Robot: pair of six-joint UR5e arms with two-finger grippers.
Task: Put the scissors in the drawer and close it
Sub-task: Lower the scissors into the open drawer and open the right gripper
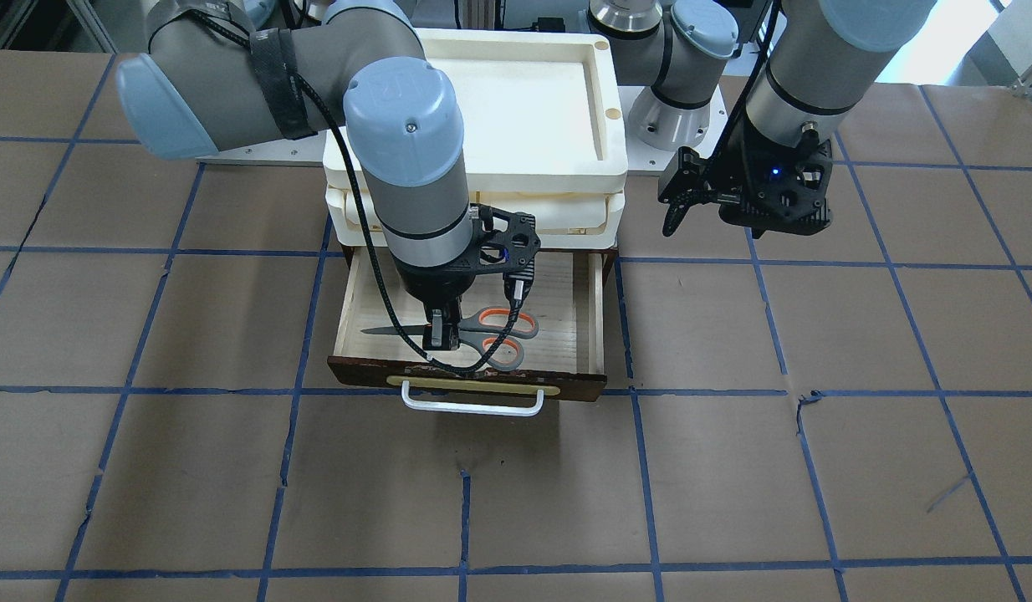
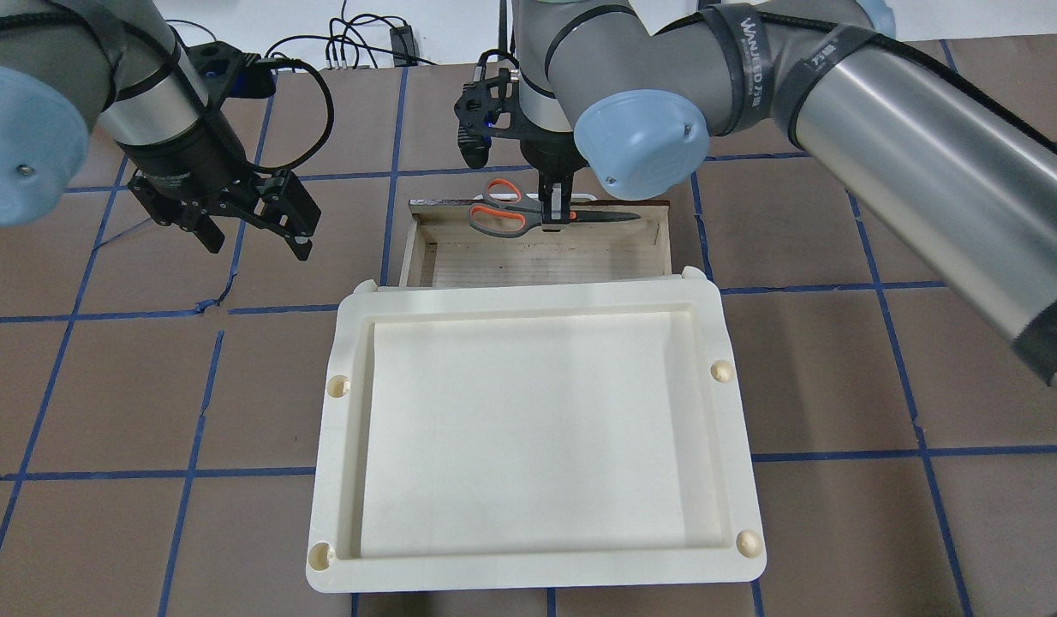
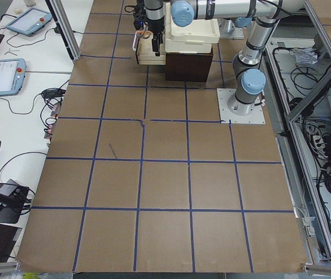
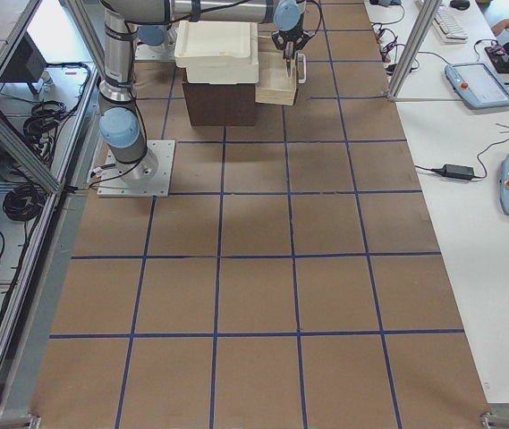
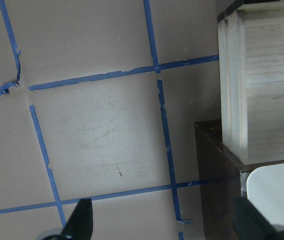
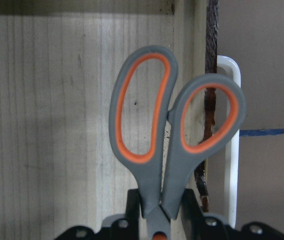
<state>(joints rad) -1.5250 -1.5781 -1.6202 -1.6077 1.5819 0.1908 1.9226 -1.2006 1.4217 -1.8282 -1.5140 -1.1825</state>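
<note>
The scissors [image 1: 493,328], with grey handles and orange-lined loops, are gripped near the pivot by my right gripper [image 1: 441,336]. It holds them level over the front part of the open drawer [image 1: 566,305]. The overhead view shows the same: scissors [image 2: 501,211], right gripper [image 2: 557,214], drawer [image 2: 537,261]. In the right wrist view one loop of the scissors [image 6: 146,115] overlaps the drawer's dark front panel, beside the white handle [image 6: 231,150]. My left gripper [image 2: 254,233] is open and empty, hovering over the table off to the side of the drawer; it also shows in the left wrist view [image 5: 164,220].
A cream-white plastic tray [image 2: 537,296] sits on top of the dark cabinet [image 3: 188,64] that holds the drawer. The drawer's white bar handle [image 1: 472,407] juts toward the operators' side. The brown table has blue tape lines.
</note>
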